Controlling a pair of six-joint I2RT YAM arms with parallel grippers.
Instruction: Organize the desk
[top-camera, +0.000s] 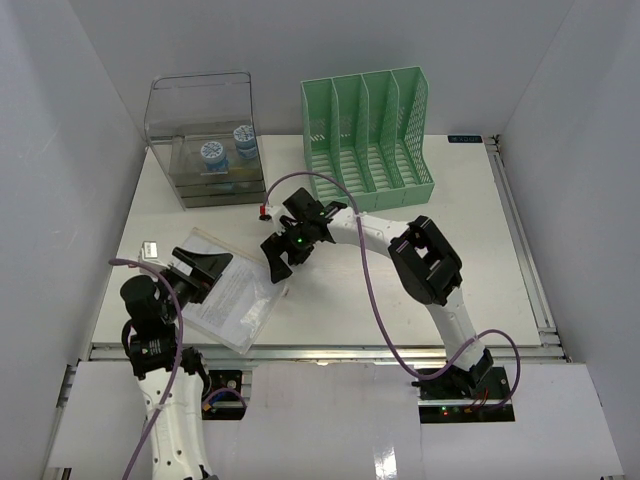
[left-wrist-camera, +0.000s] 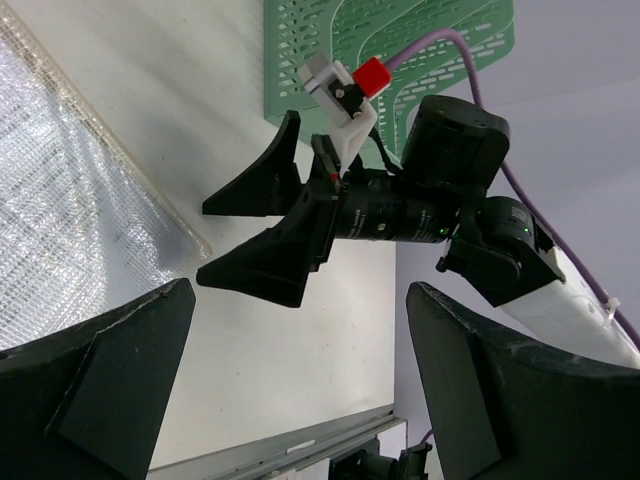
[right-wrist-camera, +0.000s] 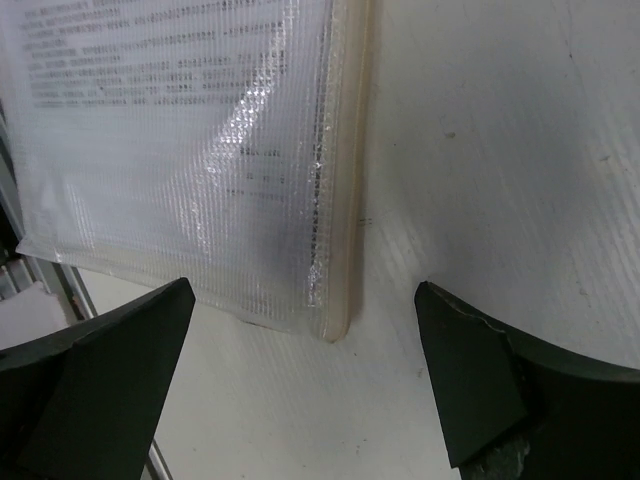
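The white desk (top-camera: 480, 260) carries a clear mesh document pouch (top-camera: 235, 295) with a printed sheet inside, lying at the front left. My left gripper (top-camera: 203, 268) hovers open and empty over the pouch's far left part. My right gripper (top-camera: 278, 258) is open and empty, its jaws either side of the pouch's right corner. In the right wrist view the pouch (right-wrist-camera: 180, 150) ends in a rounded corner between my open fingers, gripper midpoint (right-wrist-camera: 305, 370), above bare desk (right-wrist-camera: 500, 150). The left wrist view shows my open left gripper (left-wrist-camera: 300, 380), the right gripper (left-wrist-camera: 225, 240) and the pouch edge (left-wrist-camera: 70, 200).
A clear plastic drawer box (top-camera: 205, 140) with blue rolls inside stands at the back left. A green slotted file rack (top-camera: 370, 130) stands at the back centre, also in the left wrist view (left-wrist-camera: 400, 40). My left gripper's small pale camera mount is by the left edge. A metal rail (top-camera: 320, 350) runs along the near edge.
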